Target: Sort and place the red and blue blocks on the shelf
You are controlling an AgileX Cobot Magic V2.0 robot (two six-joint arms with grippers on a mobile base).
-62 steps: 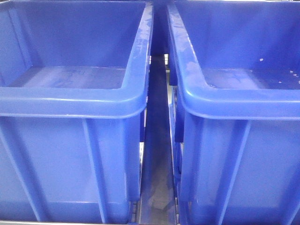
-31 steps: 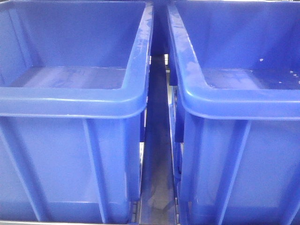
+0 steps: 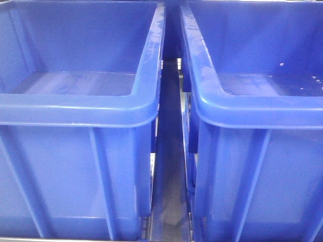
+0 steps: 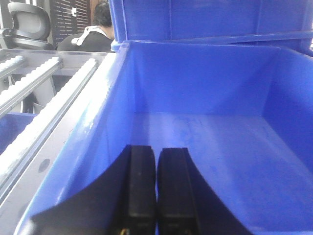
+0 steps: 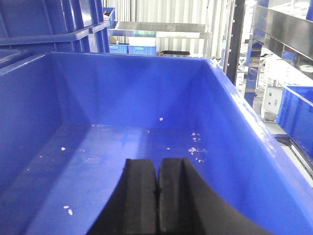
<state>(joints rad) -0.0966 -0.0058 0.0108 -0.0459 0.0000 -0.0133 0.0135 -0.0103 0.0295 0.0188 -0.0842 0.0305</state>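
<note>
The red and blue blocks are out of view in every frame. My left gripper (image 4: 156, 152) is shut and empty, its black fingers pressed together, reaching over the near edge of a large dark-blue bin (image 4: 210, 93) whose floor is bare. My right gripper (image 5: 157, 164) is shut and empty, over the near edge of another large dark-blue bin (image 5: 132, 88) that holds only small white specks. Neither gripper shows in the front view.
The front view shows the two bins, left (image 3: 75, 108) and right (image 3: 257, 111), side by side with a narrow gap (image 3: 170, 166) between them. A metal roller rail (image 4: 44, 112) runs left of the left bin. A seated person (image 4: 95, 29) is behind. More bins and metal shelving (image 5: 274, 29) stand at the right.
</note>
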